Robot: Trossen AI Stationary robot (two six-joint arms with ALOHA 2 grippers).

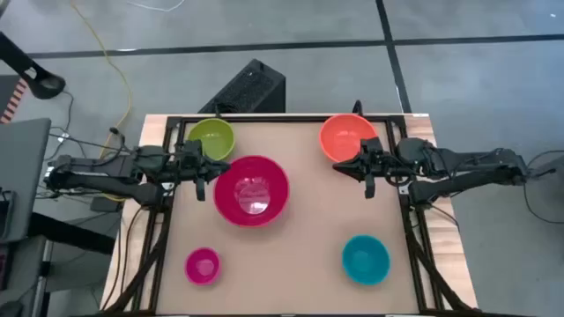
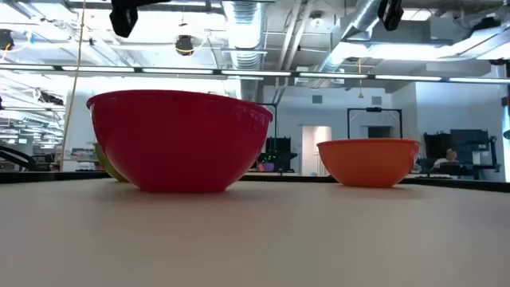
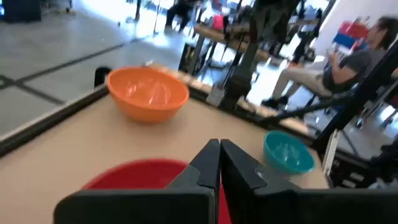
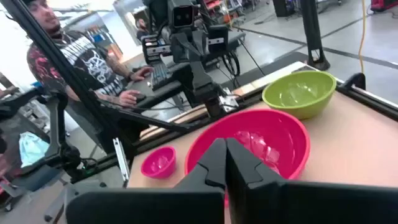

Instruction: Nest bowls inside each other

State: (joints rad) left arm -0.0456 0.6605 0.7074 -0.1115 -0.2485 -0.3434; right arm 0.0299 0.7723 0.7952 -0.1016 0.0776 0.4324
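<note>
Five bowls stand upright on their bases on the tan table (image 1: 291, 255). A large magenta bowl (image 1: 251, 189) is left of centre, a green bowl (image 1: 211, 138) at the far left, an orange bowl (image 1: 347, 138) at the far right. A small pink bowl (image 1: 203, 265) is near left, a teal bowl (image 1: 365, 259) near right. My left gripper (image 1: 204, 169) hovers shut above the magenta bowl's left rim, between it and the green bowl. My right gripper (image 1: 364, 167) hovers shut above the table just near of the orange bowl. Both hang high and touch nothing.
A black frame (image 1: 282, 117) borders the table's far and side edges. A dark box (image 1: 251, 88) lies on the floor beyond the far edge. People sit at desks (image 3: 348, 62) in the room past the table. Bare tabletop lies in the middle and at the near edge.
</note>
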